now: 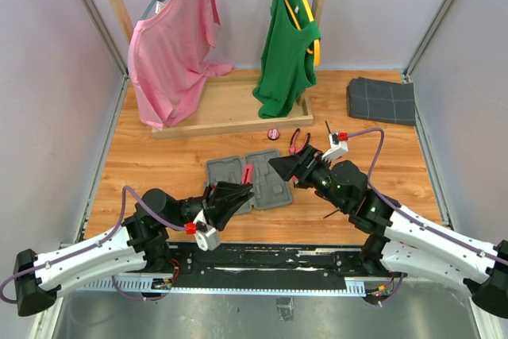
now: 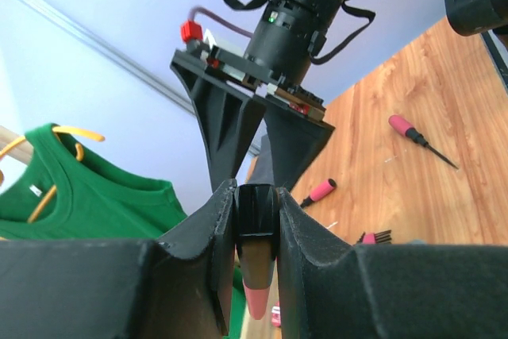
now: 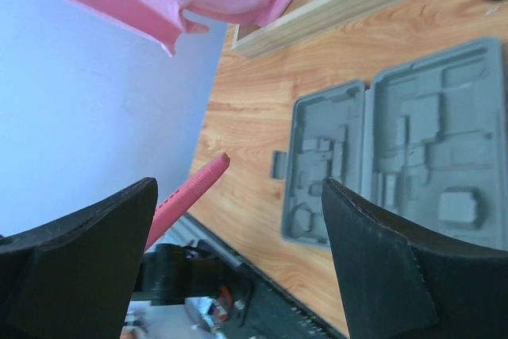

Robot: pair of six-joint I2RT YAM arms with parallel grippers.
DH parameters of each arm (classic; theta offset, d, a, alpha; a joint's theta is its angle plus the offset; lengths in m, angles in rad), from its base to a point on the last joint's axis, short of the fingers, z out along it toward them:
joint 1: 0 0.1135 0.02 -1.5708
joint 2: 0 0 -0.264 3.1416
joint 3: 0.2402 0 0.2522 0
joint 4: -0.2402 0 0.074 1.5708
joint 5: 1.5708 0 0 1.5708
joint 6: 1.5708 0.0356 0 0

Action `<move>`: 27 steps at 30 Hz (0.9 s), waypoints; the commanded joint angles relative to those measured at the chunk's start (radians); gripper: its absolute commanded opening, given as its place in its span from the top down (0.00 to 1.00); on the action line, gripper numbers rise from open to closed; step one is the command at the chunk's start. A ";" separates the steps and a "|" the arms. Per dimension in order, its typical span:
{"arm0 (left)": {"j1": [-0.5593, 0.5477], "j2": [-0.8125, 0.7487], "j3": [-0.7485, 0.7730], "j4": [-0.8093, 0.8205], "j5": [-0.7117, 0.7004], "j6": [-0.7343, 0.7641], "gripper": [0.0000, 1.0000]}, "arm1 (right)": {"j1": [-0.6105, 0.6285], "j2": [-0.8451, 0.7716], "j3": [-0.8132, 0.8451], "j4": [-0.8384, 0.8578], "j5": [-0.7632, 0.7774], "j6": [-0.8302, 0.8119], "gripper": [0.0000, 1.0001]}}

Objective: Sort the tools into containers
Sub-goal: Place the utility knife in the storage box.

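Left claw carries the pink tool; right claw is open, facing it.
Left gripper (image 2: pixel 255 196) pinches the pink-handled tool (image 2: pixel 255 295) by its black end, raised over the grey tool case (image 1: pixel 255 184), pink end toward the right gripper (image 3: pixel 238 196), whose fingers are spread wide. Probably light, rigid, smooth plastic, somewhat slippery; best gripped mid-handle, squarely across.
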 commanded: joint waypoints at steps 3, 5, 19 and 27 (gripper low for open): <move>-0.016 -0.013 -0.020 0.045 0.032 0.114 1.00 | -0.011 0.045 0.035 0.031 -0.055 0.347 0.16; -0.017 -0.014 -0.025 0.045 0.024 0.135 1.00 | -0.010 0.058 0.039 0.025 -0.067 0.405 0.16; -0.028 0.071 -0.053 0.089 0.006 0.443 1.00 | -0.011 0.238 0.116 0.158 -0.180 0.522 0.21; -0.041 0.067 -0.046 0.101 -0.013 0.537 0.99 | -0.010 0.261 0.151 0.175 -0.217 0.507 0.28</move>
